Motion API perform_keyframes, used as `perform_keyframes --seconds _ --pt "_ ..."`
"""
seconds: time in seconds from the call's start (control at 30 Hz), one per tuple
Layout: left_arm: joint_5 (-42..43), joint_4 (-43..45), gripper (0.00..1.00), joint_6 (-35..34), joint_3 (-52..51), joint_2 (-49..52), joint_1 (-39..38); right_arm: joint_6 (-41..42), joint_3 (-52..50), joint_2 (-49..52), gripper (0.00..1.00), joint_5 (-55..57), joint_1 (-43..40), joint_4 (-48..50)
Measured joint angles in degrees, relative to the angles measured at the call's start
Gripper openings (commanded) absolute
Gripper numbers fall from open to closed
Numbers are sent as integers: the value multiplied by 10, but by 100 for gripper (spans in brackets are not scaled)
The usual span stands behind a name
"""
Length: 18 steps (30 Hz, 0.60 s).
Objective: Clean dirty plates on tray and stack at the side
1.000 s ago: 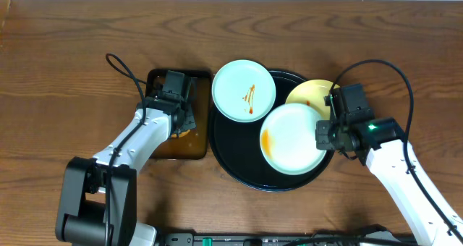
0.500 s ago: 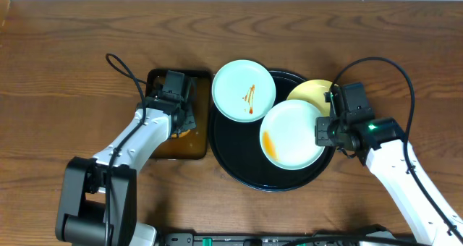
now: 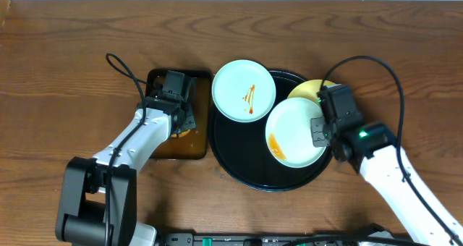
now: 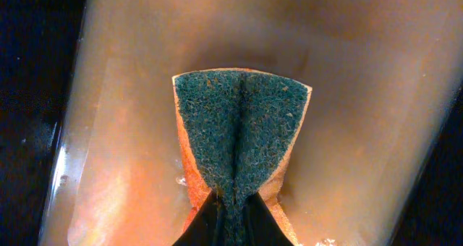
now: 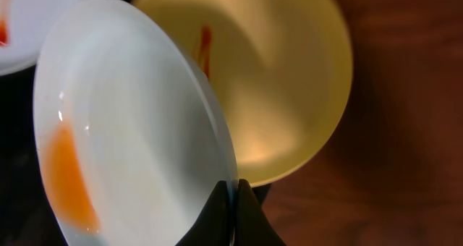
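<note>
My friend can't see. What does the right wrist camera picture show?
The right fingers pinch the rim of a pale blue plate with an orange smear. It partly covers a pale yellow plate with a red streak.

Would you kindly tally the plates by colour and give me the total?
Pale blue plates: 2
Yellow plate: 1
Total: 3

Overhead: bright, even, sharp. Wrist views: dim, warm-toned; pale blue plate ahead of right claw soft-focus.
</note>
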Motion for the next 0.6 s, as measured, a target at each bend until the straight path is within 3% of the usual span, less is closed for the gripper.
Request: perform_keyframes --seconds 0.47,0.6 --pt "0 0 8 0 0 0 0 -144 0 -19 1 275 185 119" --pt "0 0 8 0 0 0 0 -189 0 -19 1 328 202 148"
